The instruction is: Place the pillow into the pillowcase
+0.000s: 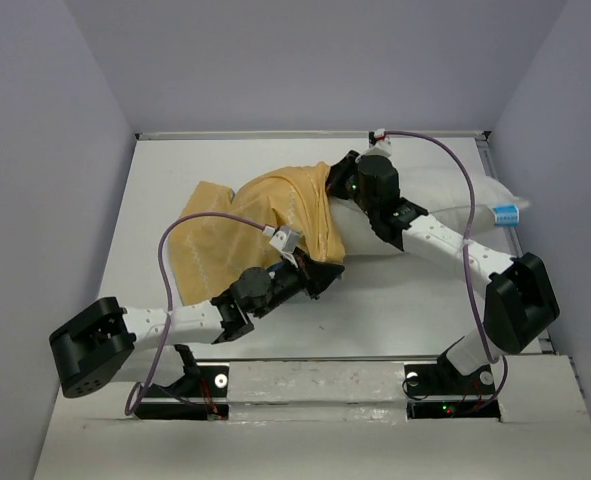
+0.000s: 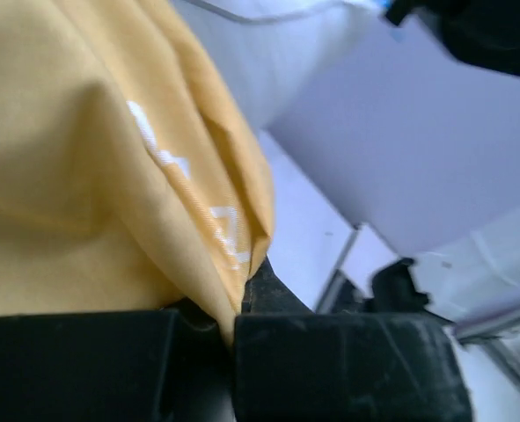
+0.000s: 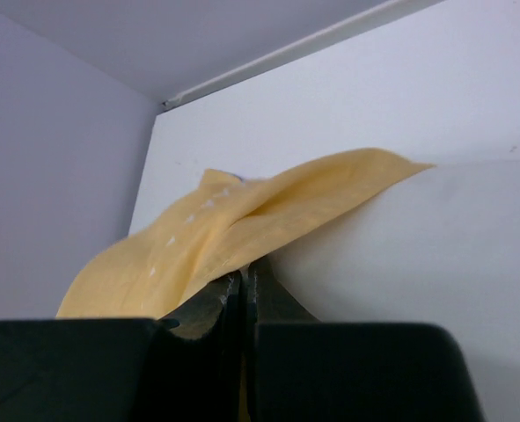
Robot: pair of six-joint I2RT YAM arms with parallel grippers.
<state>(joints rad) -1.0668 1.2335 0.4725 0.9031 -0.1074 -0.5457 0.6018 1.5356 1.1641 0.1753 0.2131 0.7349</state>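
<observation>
Pillow: the pillow [image 1: 455,215] is lying across the middle and right of the table [image 1: 175,170]. Only its left end is hiding under the yellow cloth.
Pillowcase: the pillowcase [image 1: 245,225] is lying bunched up on the left, yellow side up. Its open end is sitting over the pillow's left end.
Left gripper: the left gripper [image 1: 320,275] is pinching a thin fold of the pillowcase's near edge, with its fingers pressed together on it.
Right gripper: the right gripper [image 1: 343,180] is pinching the far edge of the same opening, fingers pressed tight on the cloth.
How far along: I am guessing the job is only starting, since most of the pillow is showing.
Slipping: the left pinch is holding just a little corner, so a hard pull could be tugging the cloth right out.
Bunching: the case is looking crumpled, so the fat pillow could be getting stuck inside.
Sliding: the pillow is lying loose, so pulling could be dragging it along instead of covering it.
</observation>
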